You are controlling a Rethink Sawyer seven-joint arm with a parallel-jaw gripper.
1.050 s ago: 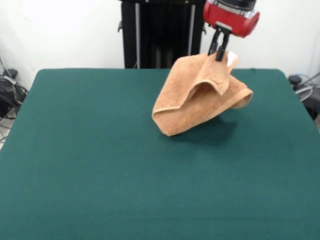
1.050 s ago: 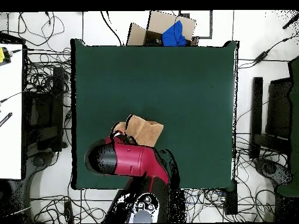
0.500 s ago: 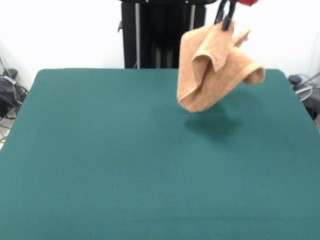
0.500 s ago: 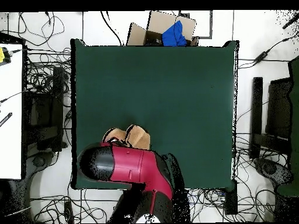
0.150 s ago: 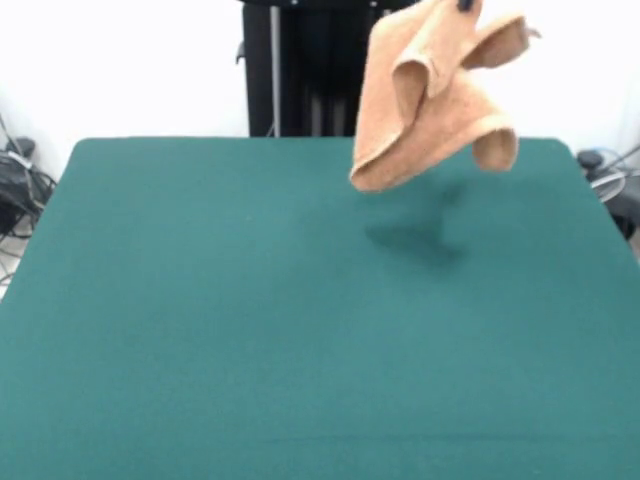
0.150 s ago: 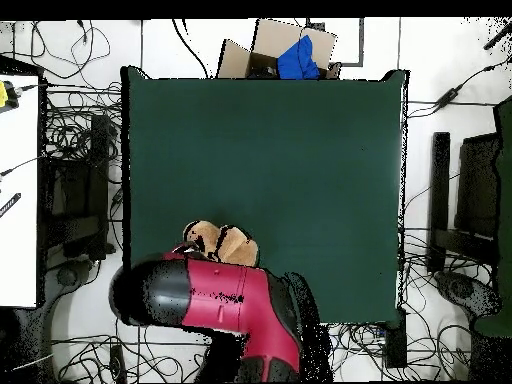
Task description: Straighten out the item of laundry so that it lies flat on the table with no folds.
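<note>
1. Table [image 5: 200, 330]: I am working over a wide dark green felt surface, bare in the front view apart from a soft shadow lying under the hanging cloth.
2. Towel [image 5: 430, 100]: I am holding a small orange-tan terry piece in the air, clear of the table and toward its far right part in the front view. It is hanging bunched, with one fold curling down the middle and a rolled lobe drooping at the lower right. In the overhead view only a scrap of the towel [image 6: 222, 240] is showing past my red arm [image 6: 215, 295].
3. Handling, as I am judging it: light, limp and non-fragile; the pile is looking grippy rather than slippery. It is sagging wherever I am not supporting it, so it will not flatten by itself. A corner or a woven edge band seems the best hold, letting the rest trail out as I lay it down.
4. Claw [image 5: 465, 5]: I am pinching the towel's top edge; only my dark fingertips are showing at the upper frame edge.
</note>
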